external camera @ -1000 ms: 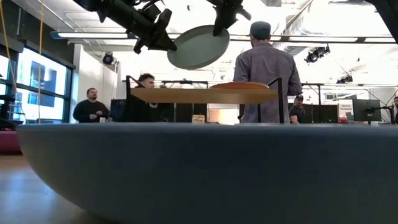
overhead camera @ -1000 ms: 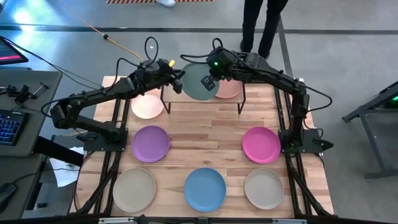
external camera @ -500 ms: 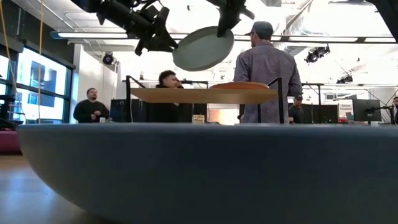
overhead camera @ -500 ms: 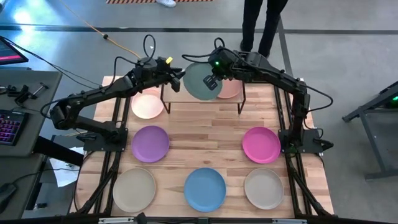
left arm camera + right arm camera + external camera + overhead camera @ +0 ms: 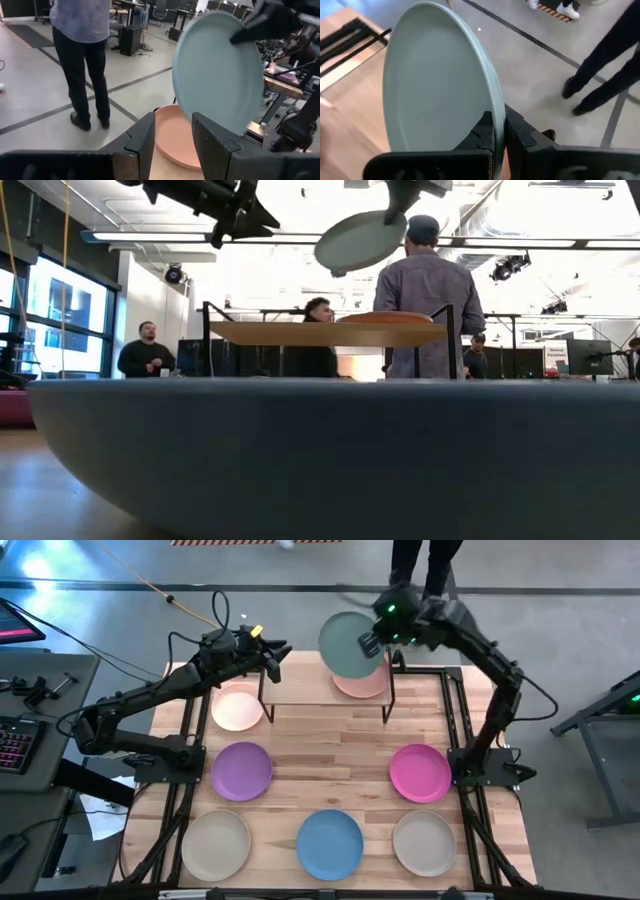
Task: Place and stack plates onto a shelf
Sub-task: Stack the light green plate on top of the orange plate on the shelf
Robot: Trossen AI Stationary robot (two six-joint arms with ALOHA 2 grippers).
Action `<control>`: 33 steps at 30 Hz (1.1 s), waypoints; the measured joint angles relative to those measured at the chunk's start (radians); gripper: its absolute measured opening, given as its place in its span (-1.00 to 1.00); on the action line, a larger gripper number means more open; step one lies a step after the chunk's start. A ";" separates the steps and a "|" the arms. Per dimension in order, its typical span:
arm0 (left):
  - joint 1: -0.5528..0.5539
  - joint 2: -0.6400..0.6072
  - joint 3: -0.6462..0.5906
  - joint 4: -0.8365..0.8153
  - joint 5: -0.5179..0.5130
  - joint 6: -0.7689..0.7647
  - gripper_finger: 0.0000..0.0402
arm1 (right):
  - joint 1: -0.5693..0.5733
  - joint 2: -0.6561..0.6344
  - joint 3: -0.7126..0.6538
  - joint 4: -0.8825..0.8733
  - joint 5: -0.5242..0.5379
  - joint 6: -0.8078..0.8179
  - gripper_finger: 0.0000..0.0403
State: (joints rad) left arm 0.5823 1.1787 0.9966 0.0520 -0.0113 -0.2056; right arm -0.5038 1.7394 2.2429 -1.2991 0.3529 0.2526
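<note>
Teal plate [image 5: 351,646] is held tilted in the air by the right gripper [image 5: 371,643], fingers pinched on its rim, above the far right part of the shelf [image 5: 300,695]. Its far edge overhangs the shelf's back edge and the table's far edge; floor is seen below it. Under it, one pale pink plate [image 5: 366,686] lies on the shelf's right half, close to the right-hand legs. The shelf's left half is bare wood.

Left gripper [image 5: 275,654] is parked above the shelf's left end, jaws spread, nothing between them, well clear of the teal plate.

On the table: second pale pink plate [image 5: 237,708] just left of the shelf, near the left edge; purple plate [image 5: 241,770] in front of it; magenta plate [image 5: 419,772] near the right edge; beige plate [image 5: 215,845], blue plate [image 5: 329,844] and second beige plate [image 5: 424,843] in a row along the near edge. All lie apart. Open wood is left in the table's middle, between purple and magenta.

A person [image 5: 428,305] is seen standing just beyond the far edge, behind the shelf.
</note>
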 joint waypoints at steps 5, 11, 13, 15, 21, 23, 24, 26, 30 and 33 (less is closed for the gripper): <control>0.000 0.000 0.000 -0.014 0.000 0.000 -0.40 | -0.156 -0.026 0.000 0.000 -0.206 -0.027 -1.00; 0.000 0.001 0.000 -0.039 0.000 0.000 -0.40 | -0.335 -0.010 0.000 -0.013 -0.478 -0.053 -1.00; 0.000 0.001 0.000 -0.039 0.000 0.000 -0.40 | -0.373 0.005 0.000 -0.036 -0.529 -0.071 -1.00; 0.000 0.001 0.000 -0.040 0.000 0.000 -0.40 | -0.397 0.023 0.000 -0.059 -0.573 -0.078 -1.00; 0.000 0.001 0.000 -0.041 0.000 0.000 -0.40 | -0.409 0.075 0.000 -0.071 -0.703 -0.152 -1.00; 0.000 0.001 0.000 -0.041 0.000 0.000 -0.40 | -0.412 0.093 0.000 -0.079 -0.764 -0.184 -1.00; 0.000 0.001 0.000 -0.041 0.000 0.000 -0.40 | -0.415 0.104 0.000 -0.085 -0.788 -0.195 -1.00; 0.000 0.001 0.000 -0.041 0.000 0.000 -0.40 | -0.426 0.122 0.000 -0.101 -0.822 -0.218 -1.00; 0.000 0.001 0.000 -0.041 0.000 0.000 -0.40 | -0.443 0.156 0.000 -0.131 -0.833 -0.271 -1.00; 0.000 0.001 0.000 -0.047 0.000 0.000 -0.40 | -0.452 0.179 0.000 -0.133 -0.849 -0.305 -1.00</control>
State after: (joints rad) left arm 0.5823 1.1797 0.9966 0.0054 -0.0113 -0.2056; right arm -0.9561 1.9188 2.2429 -1.4324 -0.4964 -0.0522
